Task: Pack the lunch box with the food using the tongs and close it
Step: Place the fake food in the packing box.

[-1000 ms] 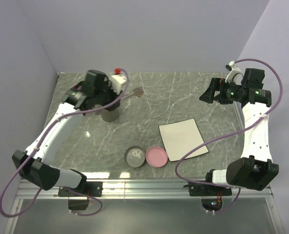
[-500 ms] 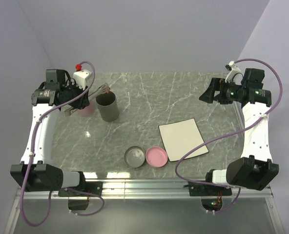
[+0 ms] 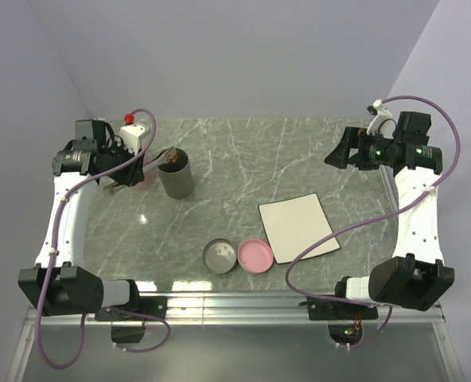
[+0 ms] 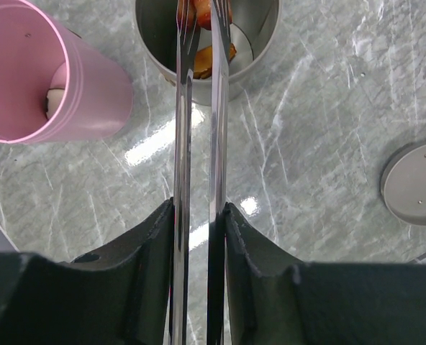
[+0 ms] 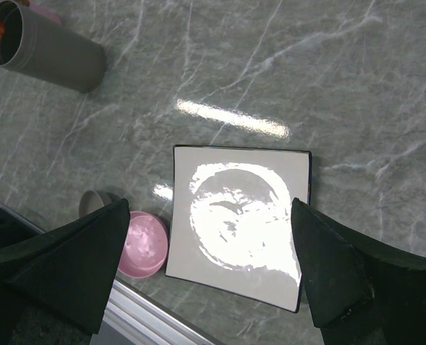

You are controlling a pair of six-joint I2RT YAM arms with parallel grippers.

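My left gripper is shut on the silver tongs, which run straight ahead over the grey cylindrical lunch box tub. Between the tong tips sits a reddish-brown food piece, cut off by the top edge of the left wrist view. An orange-brown lump lies inside the grey tub. Beside it the pink tub holds a white piece. In the top view the left gripper is at the far left, the tongs reaching the grey tub. My right gripper hangs open, high at the far right.
A grey lid and a pink lid lie side by side near the front edge. A bare white square plate sits right of them, below the right gripper. The purple side walls stand close to both arms.
The left arm has swung back to the left, drawing the tong tips from beyond the grey tub to its mouth. The right arm has not moved.
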